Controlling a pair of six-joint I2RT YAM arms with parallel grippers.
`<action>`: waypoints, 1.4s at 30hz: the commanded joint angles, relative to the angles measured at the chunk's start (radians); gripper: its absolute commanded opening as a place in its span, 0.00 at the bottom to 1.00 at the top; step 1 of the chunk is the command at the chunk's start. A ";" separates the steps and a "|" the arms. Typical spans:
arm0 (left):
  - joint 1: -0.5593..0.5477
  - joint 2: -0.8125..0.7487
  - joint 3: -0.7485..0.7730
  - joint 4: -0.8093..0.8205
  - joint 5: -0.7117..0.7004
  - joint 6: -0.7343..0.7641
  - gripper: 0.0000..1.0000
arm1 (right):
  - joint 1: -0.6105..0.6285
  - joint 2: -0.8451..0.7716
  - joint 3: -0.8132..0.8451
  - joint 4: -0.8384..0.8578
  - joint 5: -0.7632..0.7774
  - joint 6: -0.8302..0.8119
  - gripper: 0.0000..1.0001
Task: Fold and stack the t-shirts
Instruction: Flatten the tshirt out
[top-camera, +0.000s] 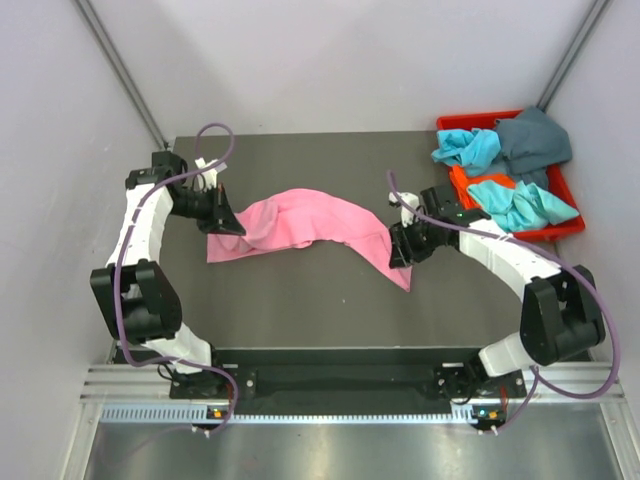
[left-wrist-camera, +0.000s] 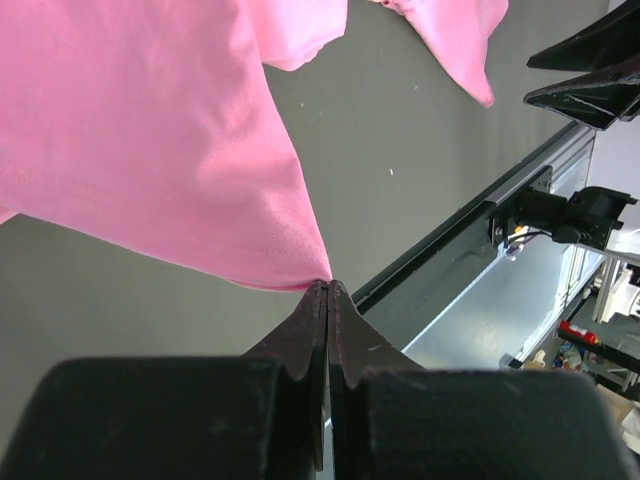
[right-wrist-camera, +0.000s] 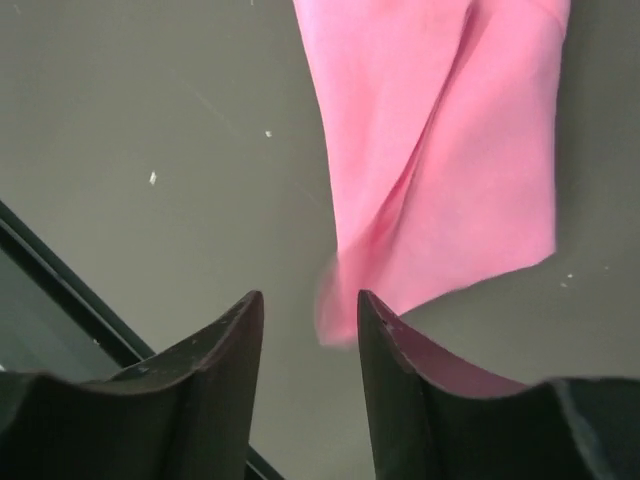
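Note:
A bright pink t-shirt lies stretched in a loose band across the middle of the dark table. My left gripper is shut on its left corner; in the left wrist view the tips pinch the pink cloth at a point. My right gripper hovers at the shirt's right end. In the right wrist view it stands open, and a blurred corner of the pink shirt hangs loose just beyond the fingertips, not pinched.
A red bin at the back right holds two turquoise t-shirts, a dark teal-grey one and an orange one. The table's near edge and a metal rail run well away from the left gripper.

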 joint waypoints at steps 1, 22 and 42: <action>0.004 -0.036 0.023 0.022 0.013 -0.008 0.00 | 0.008 0.001 0.107 0.049 -0.028 0.057 0.48; 0.006 0.082 0.083 0.073 -0.065 -0.034 0.00 | -0.009 0.441 0.471 0.040 -0.080 0.005 0.38; 0.004 0.113 0.096 0.052 -0.048 -0.022 0.00 | -0.012 0.484 0.444 0.061 0.012 -0.034 0.40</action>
